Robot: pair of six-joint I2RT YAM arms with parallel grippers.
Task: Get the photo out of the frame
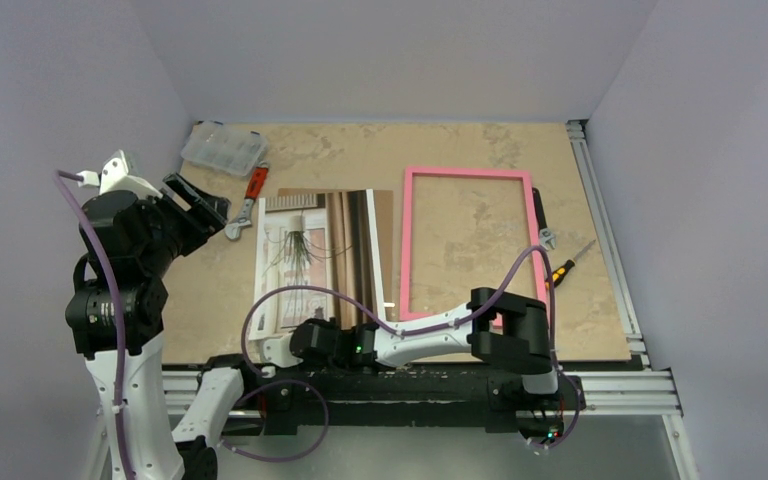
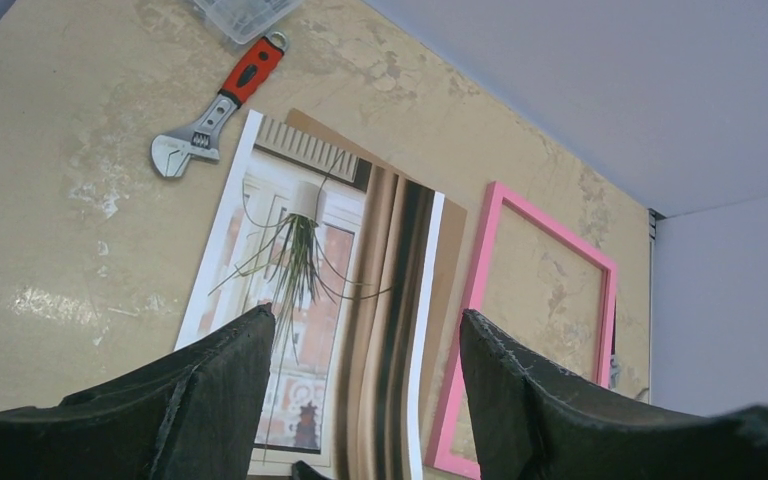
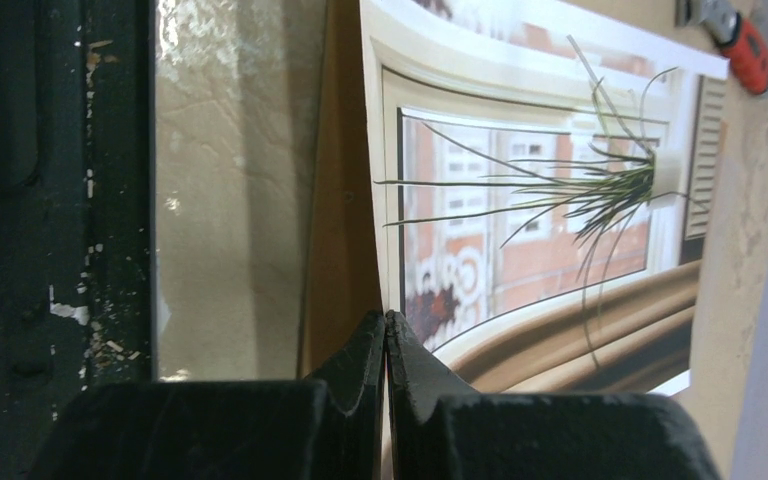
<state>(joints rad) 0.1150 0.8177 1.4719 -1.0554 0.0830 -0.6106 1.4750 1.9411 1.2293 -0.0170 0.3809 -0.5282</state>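
Pink thin-bordered rectangular frame [image 1: 468,172] lies on our beige desk [image 1: 360,150] beside the plant photo print [image 1: 305,250]; we clamp the right claw [image 3: 387,318] on the print's near edge, left claw [image 2: 367,320] apart.

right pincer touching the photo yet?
Touching. In the right wrist view the right pincer is shut, and the curled near edge of the photo runs straight into the seam between its fingertips, with no gap showing.
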